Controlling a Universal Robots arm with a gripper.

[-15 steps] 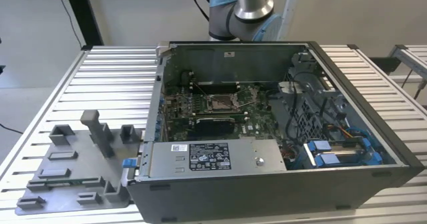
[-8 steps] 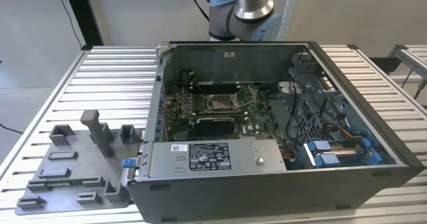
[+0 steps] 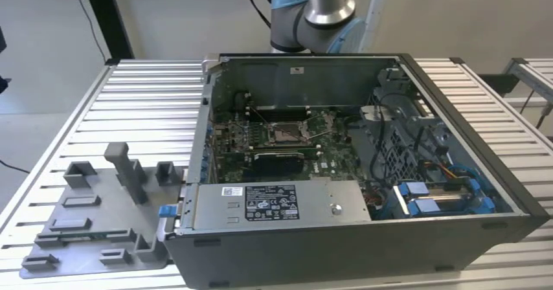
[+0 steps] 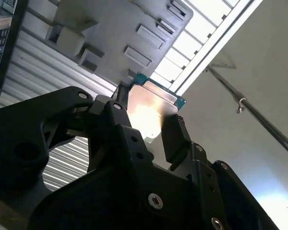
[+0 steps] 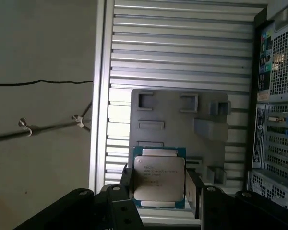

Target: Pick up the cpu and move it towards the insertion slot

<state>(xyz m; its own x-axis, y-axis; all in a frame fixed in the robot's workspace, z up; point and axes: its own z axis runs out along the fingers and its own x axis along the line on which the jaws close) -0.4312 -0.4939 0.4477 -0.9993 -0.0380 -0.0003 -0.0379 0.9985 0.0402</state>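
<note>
- The exterior view shows the slatted table [image 3: 147, 89] carrying the open computer case [image 3: 346, 232]. The insertion slot [image 3: 285, 133] sits on its green board.
- The grey tray [image 3: 95, 219] lies at the exterior view's left, beside the case.
- In both wrist views the gripper [image 5: 161, 179] clamps the cpu [image 5: 159, 172] by two opposite edges, lifted clear above the tray.

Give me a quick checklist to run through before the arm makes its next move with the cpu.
1. Grip: ok, the gripper is shut on the cpu by two opposite edges.
2. Lift: ok, the cpu looks clear above the grey tray.
3. Alignment: ok, the cpu sits square between the fingers in both wrist views.
4. Access: ok, the computer case is open.
5. Target: the insertion slot looks free, ok; whether its frame is open, cannot tell.
</note>
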